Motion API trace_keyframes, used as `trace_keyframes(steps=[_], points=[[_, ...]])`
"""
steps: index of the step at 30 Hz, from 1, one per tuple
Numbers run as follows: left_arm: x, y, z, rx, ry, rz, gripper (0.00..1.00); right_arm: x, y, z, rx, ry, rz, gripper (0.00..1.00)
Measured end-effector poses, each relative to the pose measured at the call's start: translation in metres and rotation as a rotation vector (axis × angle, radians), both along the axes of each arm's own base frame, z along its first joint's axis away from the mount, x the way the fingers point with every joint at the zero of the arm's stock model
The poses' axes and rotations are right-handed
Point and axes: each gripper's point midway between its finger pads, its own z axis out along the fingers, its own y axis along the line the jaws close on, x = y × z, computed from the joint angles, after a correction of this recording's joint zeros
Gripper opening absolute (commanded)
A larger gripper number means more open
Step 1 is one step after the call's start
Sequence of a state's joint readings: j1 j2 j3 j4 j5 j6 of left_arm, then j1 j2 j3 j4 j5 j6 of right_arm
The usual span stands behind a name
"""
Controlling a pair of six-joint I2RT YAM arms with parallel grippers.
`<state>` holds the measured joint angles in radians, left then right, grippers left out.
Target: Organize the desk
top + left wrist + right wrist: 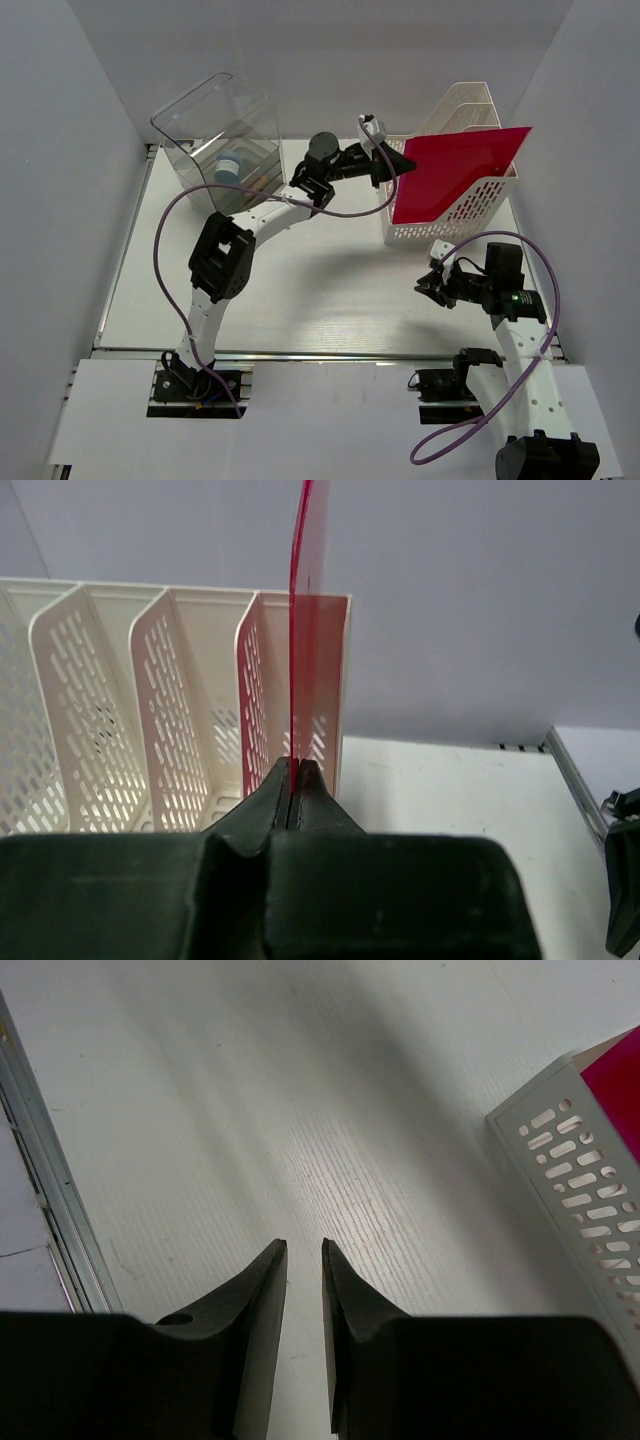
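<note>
Top external view shows the desk (320, 290) as a white flat top filling the middle, its metal rail (300, 352) along the near edge. At the far right a white file rack (440, 228) holds a red folder (460, 170) in an end slot, with the left gripper (398, 160) clenched on the folder's edge, and a clear box (215, 125) sits far left. The right gripper (432, 285) hovers over bare desk near the rack, fingers slightly parted around nothing.

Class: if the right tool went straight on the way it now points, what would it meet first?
Probably the bare desk: the right tool aims at white tabletop, with the file rack off to one side. Depth is hard to judge.
</note>
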<state>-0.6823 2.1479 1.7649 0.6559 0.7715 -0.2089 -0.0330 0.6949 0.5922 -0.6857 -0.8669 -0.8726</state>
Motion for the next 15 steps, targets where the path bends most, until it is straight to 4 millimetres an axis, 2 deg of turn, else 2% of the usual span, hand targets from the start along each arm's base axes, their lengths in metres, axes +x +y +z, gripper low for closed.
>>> trace_keyframes(steps=[3,9,13,14,15], points=[[0.003,-0.004,-0.012,0.042,0.003,-0.011,0.00,0.000,0.000,0.000,0.000,0.001,0.000,0.27],[0.010,-0.008,-0.049,0.132,0.048,-0.009,0.00,0.000,0.000,0.000,0.000,0.001,0.000,0.27],[0.012,-0.009,-0.054,0.144,0.047,0.003,0.00,0.000,0.000,0.000,0.000,0.000,0.000,0.27],[0.013,-0.008,-0.054,0.144,0.046,0.006,0.07,0.000,0.000,0.000,0.000,0.001,0.000,0.27],[0.014,-0.008,-0.054,0.144,0.044,0.009,0.22,0.000,0.000,0.000,0.000,0.001,0.000,0.27]])
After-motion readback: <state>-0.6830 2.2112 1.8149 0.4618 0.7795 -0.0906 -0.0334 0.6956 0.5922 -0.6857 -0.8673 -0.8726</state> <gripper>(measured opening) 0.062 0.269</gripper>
